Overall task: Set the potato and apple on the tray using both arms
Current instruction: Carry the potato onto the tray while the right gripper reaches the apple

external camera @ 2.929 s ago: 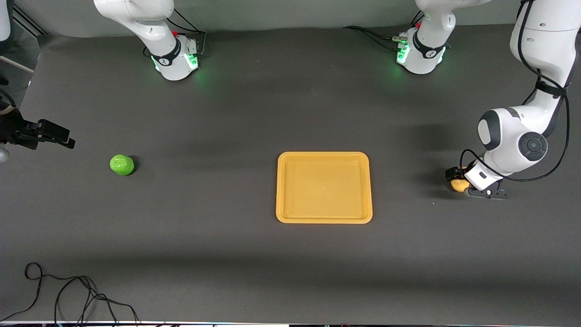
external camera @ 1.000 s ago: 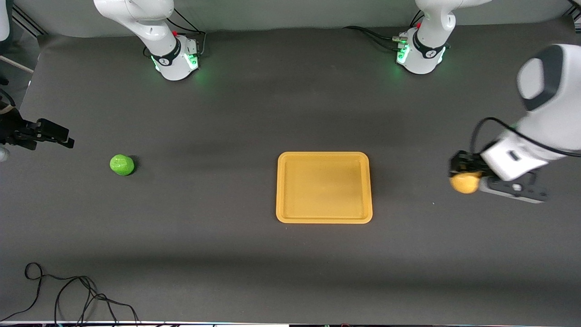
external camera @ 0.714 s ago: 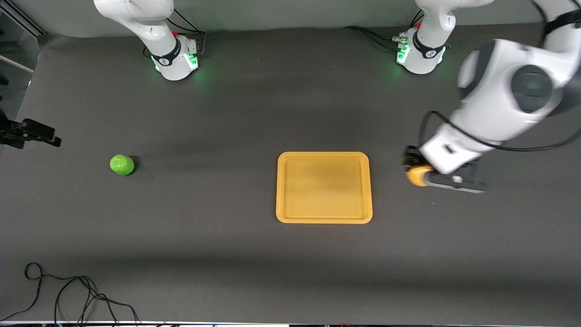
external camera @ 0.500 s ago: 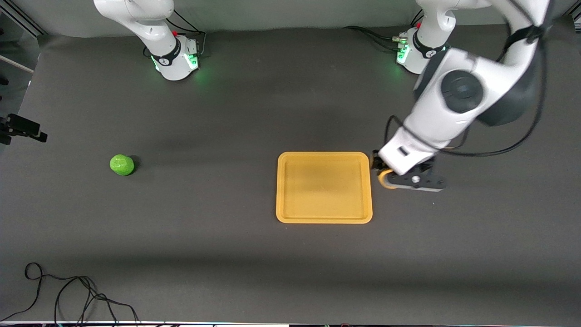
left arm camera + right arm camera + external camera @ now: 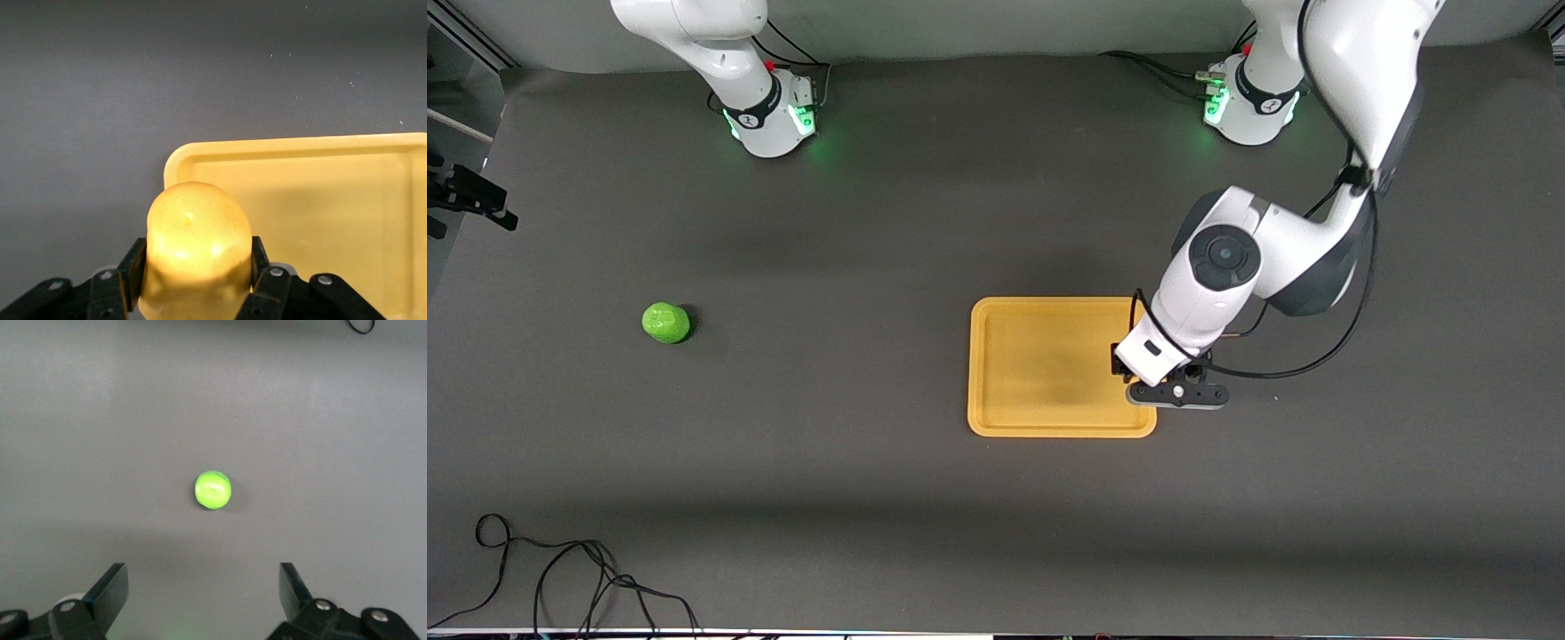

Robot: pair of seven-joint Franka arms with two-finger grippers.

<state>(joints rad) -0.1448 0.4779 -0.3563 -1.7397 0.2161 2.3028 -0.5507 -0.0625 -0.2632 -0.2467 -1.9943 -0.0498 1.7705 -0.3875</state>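
Observation:
The yellow-orange potato [image 5: 198, 247] is clamped between my left gripper's [image 5: 197, 267] black fingers. In the front view that left gripper [image 5: 1127, 362] hangs over the tray's edge toward the left arm's end, and the potato is hidden under the hand. The flat yellow-orange tray [image 5: 1040, 356] lies mid-table with nothing on it; it also shows in the left wrist view [image 5: 320, 200]. The green apple [image 5: 666, 322] sits on the mat toward the right arm's end. My right gripper [image 5: 203, 590] is open and empty, high over the mat with the apple [image 5: 213, 489] below it. It shows at the front view's edge [image 5: 471, 197].
The two arm bases [image 5: 774, 116] [image 5: 1249, 107] with green lights stand along the table's farthest edge from the front camera. A loose black cable [image 5: 560, 569] lies at the nearest corner, at the right arm's end.
My left gripper has lifted the potato off the mat and carried it from the left arm's end to over the tray's edge. My right gripper has drifted toward the table's edge.

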